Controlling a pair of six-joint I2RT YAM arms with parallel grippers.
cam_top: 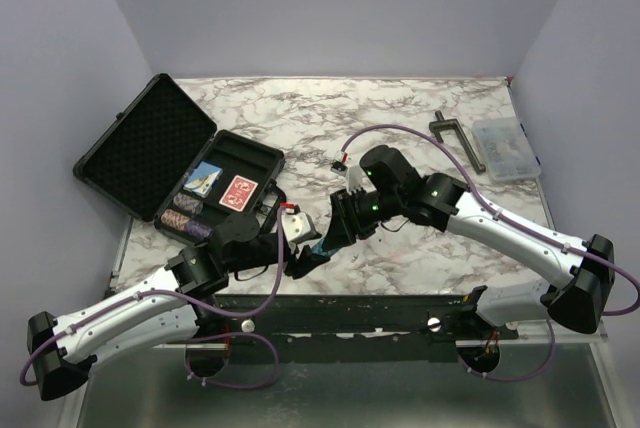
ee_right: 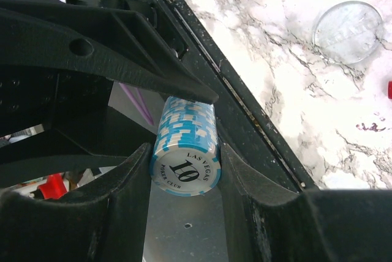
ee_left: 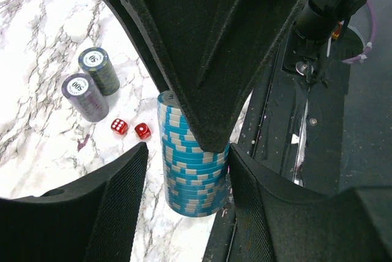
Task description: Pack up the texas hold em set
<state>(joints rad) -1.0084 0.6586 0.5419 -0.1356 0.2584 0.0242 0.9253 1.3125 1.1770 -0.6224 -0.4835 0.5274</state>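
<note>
Jaws on the right arm (cam_top: 500, 218) pinch a blue chip stack (ee_right: 185, 152) by its sides, near the front edge of the bench (cam_top: 420, 118). Jaws on the left arm (cam_top: 130, 313) stand spread around the same stack, one side touching, the other just clear. Just beyond lie two dark chip stacks (ee_left: 86, 95) and two red dice (ee_left: 119, 127). Farther left, the black case (cam_top: 150, 148) lies open, with card decks (cam_top: 238, 193) inside.

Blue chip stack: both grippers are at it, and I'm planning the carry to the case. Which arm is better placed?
Left. The open case lies on the left, and the left gripper straddles the blue chip stack. The right gripper, clamping it, reaches over from the right.
</note>
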